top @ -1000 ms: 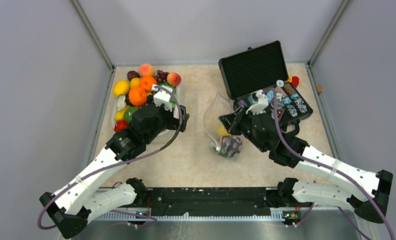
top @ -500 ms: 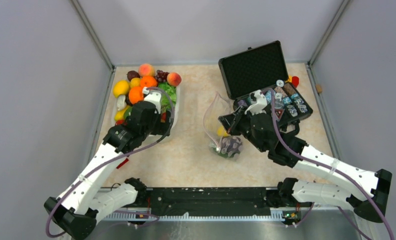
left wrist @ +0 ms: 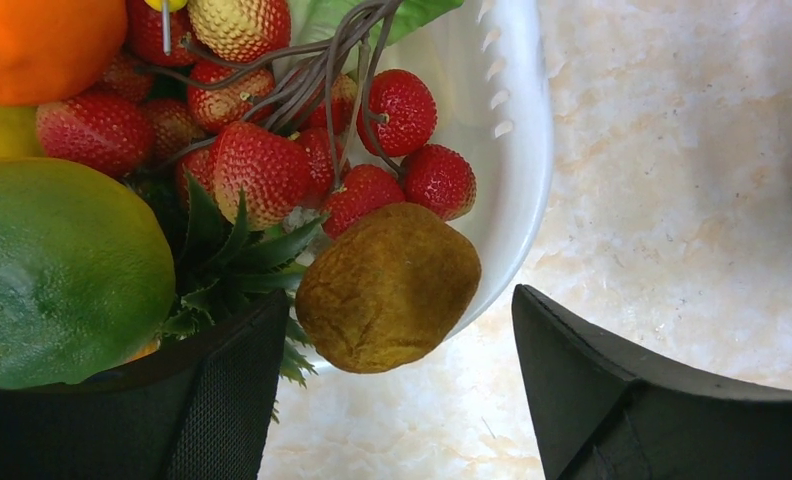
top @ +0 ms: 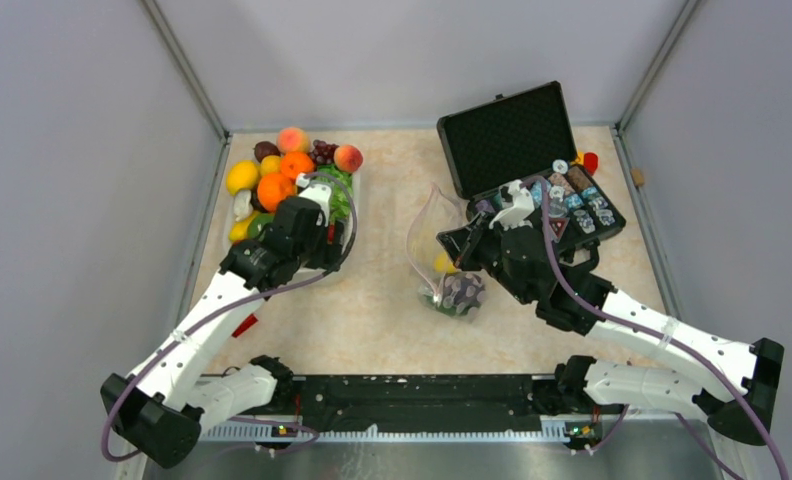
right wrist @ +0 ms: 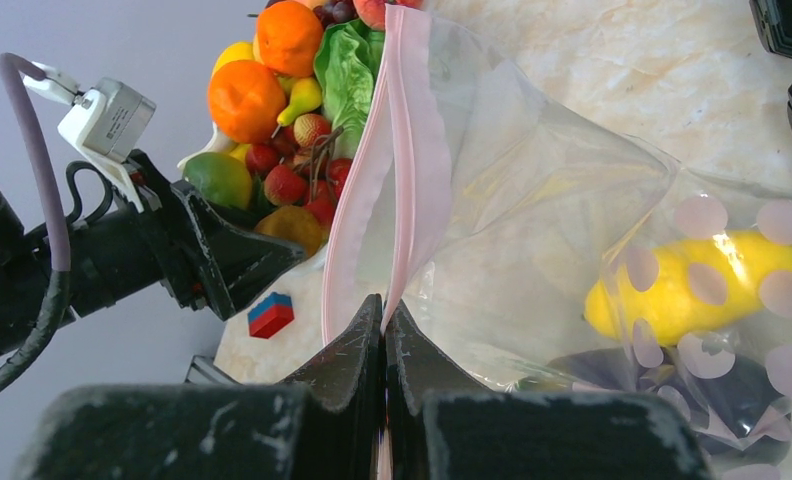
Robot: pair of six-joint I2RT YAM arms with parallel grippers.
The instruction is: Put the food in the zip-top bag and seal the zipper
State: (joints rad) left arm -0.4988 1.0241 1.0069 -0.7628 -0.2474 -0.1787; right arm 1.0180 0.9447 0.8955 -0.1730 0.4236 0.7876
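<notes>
2 claws sit on opposite halves of the bench (left wrist: pixel 672 150). The right claw (right wrist: pixel 384 320) is pressed together on the pink zipper (right wrist: pixel 397 150) of the zip-top bag (right wrist: pixel 532 200), pinching the strip near its lower end. From the pinch, the strip runs away from the fingers toward the fruit pile. The bag's mouth gapes beside it and the clear pouch billows out to the right of the fingers. Inside the bag, low and well away from the pinch, lie 1 yellow fruit (right wrist: pixel 692 290) and, beneath it, the dark eggplant (right wrist: pixel 612 375).

The left claw (left wrist: pixel 402 390) is spread wide at the near rim of the white basin (left wrist: pixel 512 150). 1 brown fruit (left wrist: pixel 387 285) rests against that rim in the gap between the 2 fingers, close to the left finger and apart from the right one. I cannot tell whether the left finger touches it. Strawberries (left wrist: pixel 262 170) and a green fruit (left wrist: pixel 62 270) crowd the basin just behind it. The lettuce (right wrist: pixel 347 70) lies further back in the pile, and a peach (top: pixel 348 158) sits at the basin's far corner. The bag lies between the basin and the open black case (top: pixel 507 130).
</notes>
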